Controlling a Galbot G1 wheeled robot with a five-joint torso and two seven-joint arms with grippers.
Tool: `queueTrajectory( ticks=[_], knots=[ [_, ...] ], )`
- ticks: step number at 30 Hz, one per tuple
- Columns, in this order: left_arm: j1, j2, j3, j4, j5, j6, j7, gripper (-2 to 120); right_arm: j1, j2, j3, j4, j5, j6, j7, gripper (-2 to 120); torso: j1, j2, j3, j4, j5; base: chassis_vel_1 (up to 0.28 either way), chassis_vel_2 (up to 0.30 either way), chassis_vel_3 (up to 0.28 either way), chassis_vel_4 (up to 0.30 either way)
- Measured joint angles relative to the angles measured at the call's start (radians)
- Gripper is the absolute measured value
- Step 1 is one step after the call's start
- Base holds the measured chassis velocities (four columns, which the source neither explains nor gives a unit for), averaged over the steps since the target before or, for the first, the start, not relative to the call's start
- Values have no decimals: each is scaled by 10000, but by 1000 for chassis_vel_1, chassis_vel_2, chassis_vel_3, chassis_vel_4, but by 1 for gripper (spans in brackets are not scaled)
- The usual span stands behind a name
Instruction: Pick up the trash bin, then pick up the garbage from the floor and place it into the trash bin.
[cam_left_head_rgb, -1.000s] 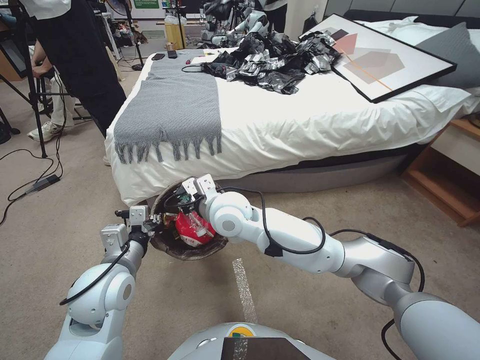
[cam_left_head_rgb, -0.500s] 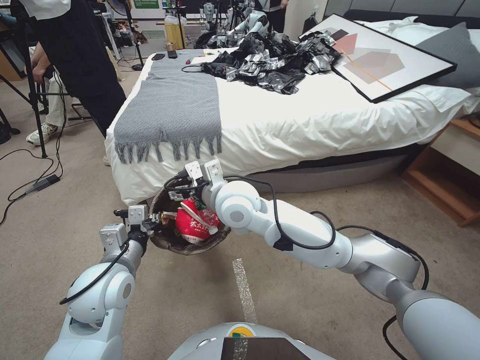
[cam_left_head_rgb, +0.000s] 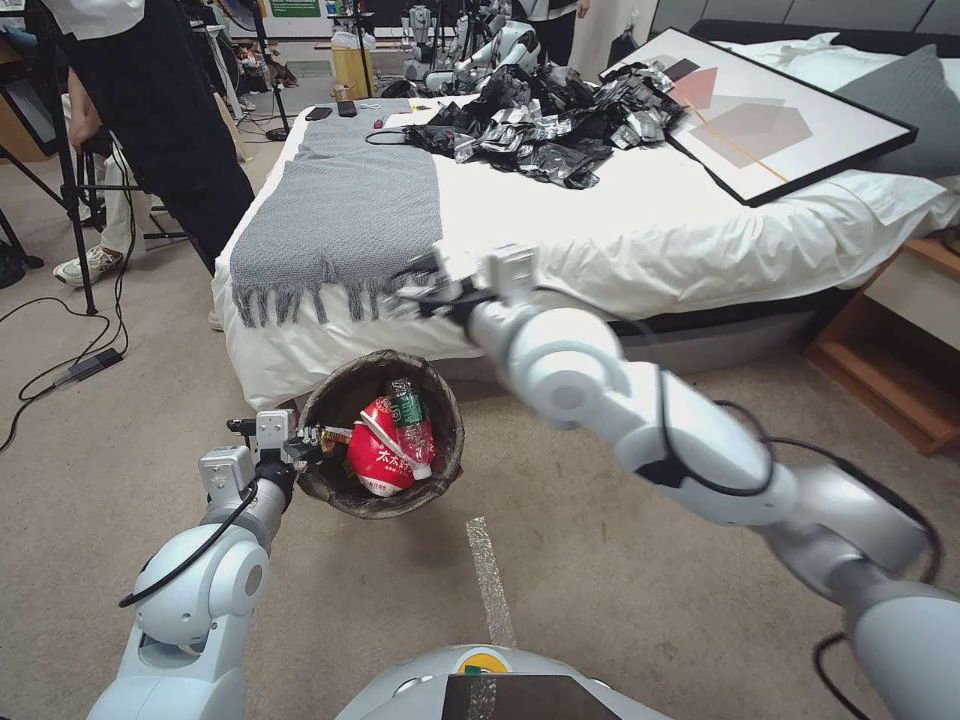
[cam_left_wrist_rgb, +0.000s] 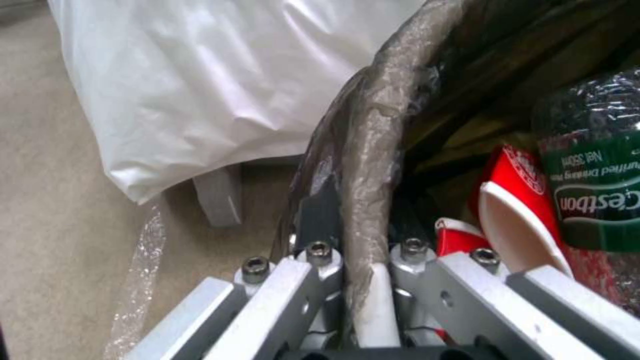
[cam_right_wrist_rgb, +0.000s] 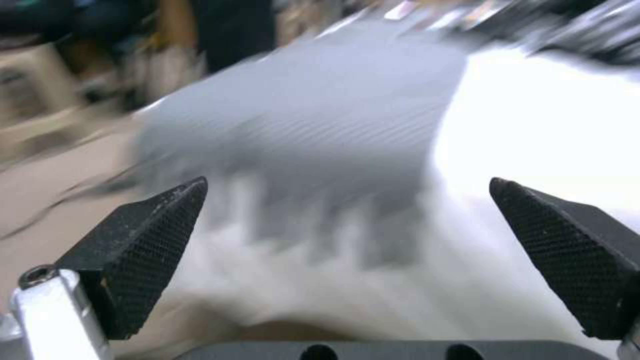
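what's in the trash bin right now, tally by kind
Seen in the trash bin, whose rim the left gripper clamps while the open right gripper is up by the bed:
red-and-white noodle bowls: 1 clearly visible
clear bottles with green label: 1
Total: 2 visible; anything underneath is hidden.

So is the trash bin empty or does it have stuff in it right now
Not empty. The trash bin, held at its rim by the left gripper, holds a red-and-white noodle bowl and a green-labelled bottle.
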Motion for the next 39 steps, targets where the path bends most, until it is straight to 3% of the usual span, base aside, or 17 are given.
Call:
queueTrajectory(
  ticks=[1, 3, 4, 6, 7, 8, 9, 10, 11, 14, 15, 18, 19, 22, 29, 39],
  knots=[
    [0, 0, 0, 0, 0, 0, 0, 0, 0, 0, 0, 0, 0, 0, 0, 100, 0, 0, 0, 0, 0, 0, 0, 0, 0],
    [-7, 14, -18, 43, 17, 0, -1, 0, -1090, -921, 1120, 226, -1841, 809, -884, 100, 0, 0, -1, -2, 3, 0, 0, 0, 0],
    [-7, 14, -18, 43, 17, 0, -1, 0, -1090, -921, 1120, 226, -1841, 809, -884, 100, 0, 0, -1, -2, 3, 0, 0, 0, 0],
    [-15, 18, -17, 57, 23, 0, 6, 0, -2151, -1416, 1999, 353, -2915, 1237, -1286, 100, 0, -1, 0, -2, 5, 0, 0, 0, 0],
    [-29, 12, 6, 67, 37, 0, 4, 0, -3078, -1655, 3002, 454, -3775, 1545, -1505, 100, 0, 0, -1, -4, 5, 0, 0, 0, 0],
    [-29, 12, 6, 67, 37, 0, 4, 0, -3078, -1655, 3002, 454, -3775, 1545, -1505, 100, 0, 0, -1, -4, 5, 0, 0, 0, 0],
    [-31, 6, 20, 67, 44, 0, 4, 0, -3645, -1713, 3622, 477, -4334, 1746, -1634, 100, 0, 0, -1, -1, 0, 0, 0, 0, 0],
    [-32, 5, 35, 67, 43, 0, 3, 0, -4377, -1726, 4339, 479, -5018, 2000, -1801, 100, 0, 0, -1, -2, 0, 0, 0, 0, 0],
    [-32, 5, 35, 67, 43, 0, 3, 0, -4377, -1726, 4339, 479, -5018, 2000, -1801, 100, 0, 0, -1, -2, 0, 0, 0, 0, 0],
    [-8, 11, 31, 63, 46, 0, -11, 0, -6591, -1390, 6155, 230, -7167, 2926, -2436, 100, 0, 0, -1, -2, 1, 0, 0, 0, 0],
    [-8, 11, 31, 63, 46, 0, -11, 0, -6591, -1390, 6155, 230, -7167, 2926, -2436, 100, 0, 0, -1, -2, 1, 0, 0, 0, 0],
    [36, 17, 19, 62, 38, 0, -45, 0, -8689, -421, 7819, -251, -9853, 4225, -3136, 100, 0, 0, -1, -2, -2, 0, 0, 0, 0],
    [36, 17, 19, 62, 38, 0, -45, 0, -8689, -421, 7819, -251, -9853, 4225, -3136, 100, 0, 0, -1, -2, -2, 0, 0, 0, 0],
    [81, 5, 30, 74, 51, -69, -102, 0, -9860, 745, 8602, -535, -11022, 5241, -3383, 100, 0, 0, -1, 0, -3, 0, 0, 0, 0],
    [168, 58, 72, 86, 31, -103, -149, 0, -10856, 2333, 9102, -983, -12197, 6909, -3542, 100, 0, 0, -1, 0, -1, 0, 0, 0, 0],
    [211, 64, 109, 37, 113, -176, -190, 0, -10823, 3080, 9171, -1426, -12716, 7277, -3836, 100, 0, 0, 0, 1, -3, 0, 0, 0, 0]
  ],
)
